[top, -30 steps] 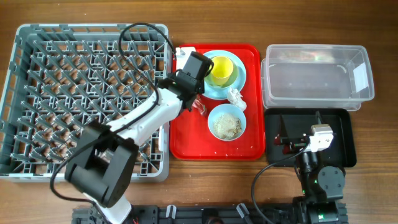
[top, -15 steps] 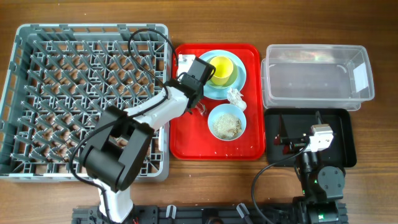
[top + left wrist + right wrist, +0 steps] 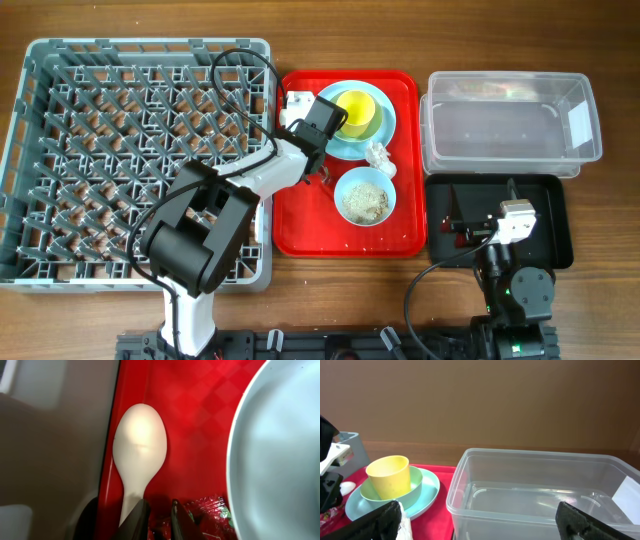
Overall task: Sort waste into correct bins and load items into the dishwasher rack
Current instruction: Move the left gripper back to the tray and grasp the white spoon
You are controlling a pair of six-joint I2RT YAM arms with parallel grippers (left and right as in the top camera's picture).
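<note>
My left gripper (image 3: 321,160) is down on the red tray (image 3: 300,230), just left of the light blue plate (image 3: 386,130). In the left wrist view its fingertips (image 3: 157,521) stand close together with crinkled red film of the snack wrapper (image 3: 212,515) lying loose beneath them. The white spoon (image 3: 140,455) lies along the tray's edge, just ahead of the fingers. A yellow-green cup (image 3: 357,110) sits in a bowl on the plate. The white tissue (image 3: 380,155) lies beside a blue bowl (image 3: 365,197) of rice scraps. My right gripper (image 3: 480,527) hangs open and holds nothing, over the black tray (image 3: 548,215).
The large grey dishwasher rack (image 3: 30,150) fills the left side, its edge right against the red tray. The clear tub (image 3: 510,125) stands at the back right, directly behind the black tray. The left arm's cable loops over the rack's right corner.
The left arm's lower links have swung to the right along the rack's edge, while its gripper stayed by the plate, shifting only slightly. The right arm has not moved.
</note>
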